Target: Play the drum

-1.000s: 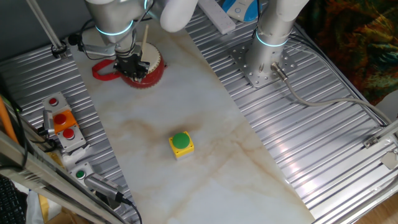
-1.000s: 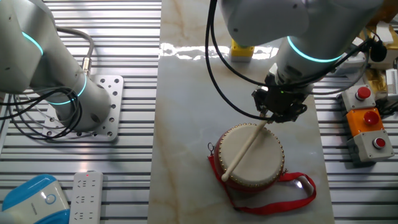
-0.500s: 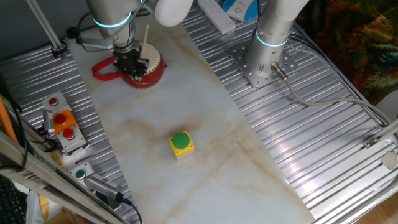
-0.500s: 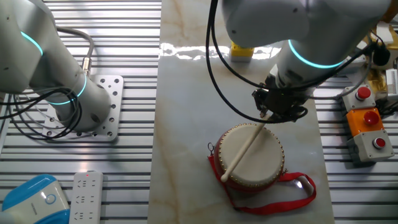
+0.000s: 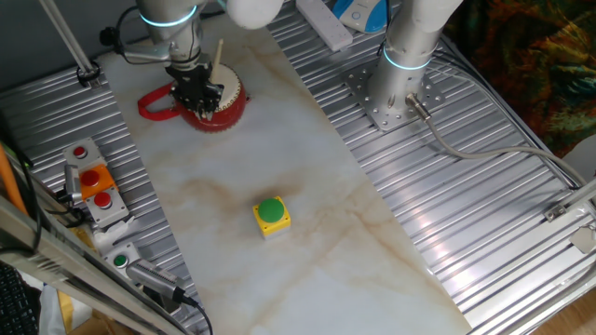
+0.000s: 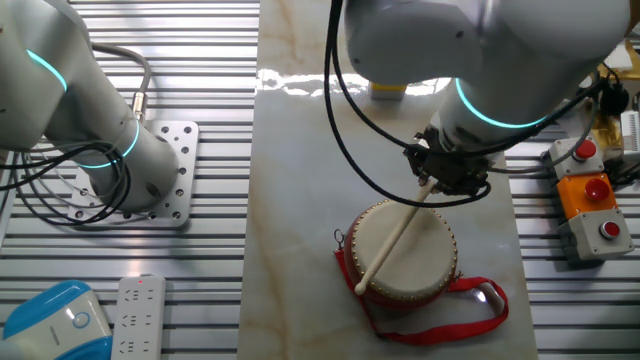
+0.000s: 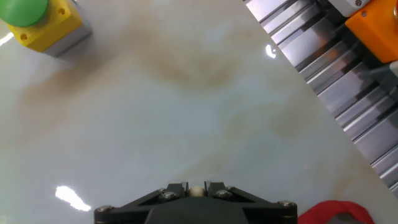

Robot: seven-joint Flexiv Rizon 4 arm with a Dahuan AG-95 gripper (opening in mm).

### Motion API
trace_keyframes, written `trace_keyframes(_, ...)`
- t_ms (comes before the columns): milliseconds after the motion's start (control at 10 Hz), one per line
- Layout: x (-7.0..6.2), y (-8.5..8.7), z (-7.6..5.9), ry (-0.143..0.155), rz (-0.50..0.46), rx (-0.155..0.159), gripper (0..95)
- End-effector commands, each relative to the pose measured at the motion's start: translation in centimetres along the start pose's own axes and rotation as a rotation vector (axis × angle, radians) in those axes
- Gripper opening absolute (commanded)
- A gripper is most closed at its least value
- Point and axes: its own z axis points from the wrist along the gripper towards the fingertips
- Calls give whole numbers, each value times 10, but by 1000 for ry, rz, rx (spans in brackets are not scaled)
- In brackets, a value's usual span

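Note:
The drum (image 6: 405,252) is small and round with red sides and a cream drumhead; it sits on the marble slab with its red strap loop (image 6: 470,312) beside it. It also shows in both fixed views (image 5: 223,100). My gripper (image 6: 445,178) hangs just past the drum's far rim and is shut on a cream wooden drumstick (image 6: 392,243), which slants down across the drumhead with its tip near the drum's near edge. In the hand view the gripper (image 7: 196,188) clamps the stick's end, and a bit of the red strap (image 7: 333,213) shows at the bottom right.
A yellow box with a green button (image 5: 271,216) stands mid-slab, also in the hand view (image 7: 38,18). A red and orange button panel (image 6: 588,195) lies to the drum's side. A second arm's base (image 6: 140,170) sits on the ribbed metal table (image 5: 447,205).
My gripper has shifted slightly straight up. The drumstick still lies across the drumhead in much the same place.

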Motion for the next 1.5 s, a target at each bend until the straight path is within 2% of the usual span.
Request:
trace_keyframes(100,0,1,-1,-8,-5,-1,0)
trace_keyframes(300,0,1,0,-47,-12,-2,0)
trace_keyframes(700,0,0,1,-61,-16,1,0)
trace_keyframes(1100,-1,-2,9,-73,-18,4,0)
trace_keyframes(1400,-2,-1,12,-99,-14,1,0)
trace_keyframes(1500,-2,-1,12,-93,-12,2,0)
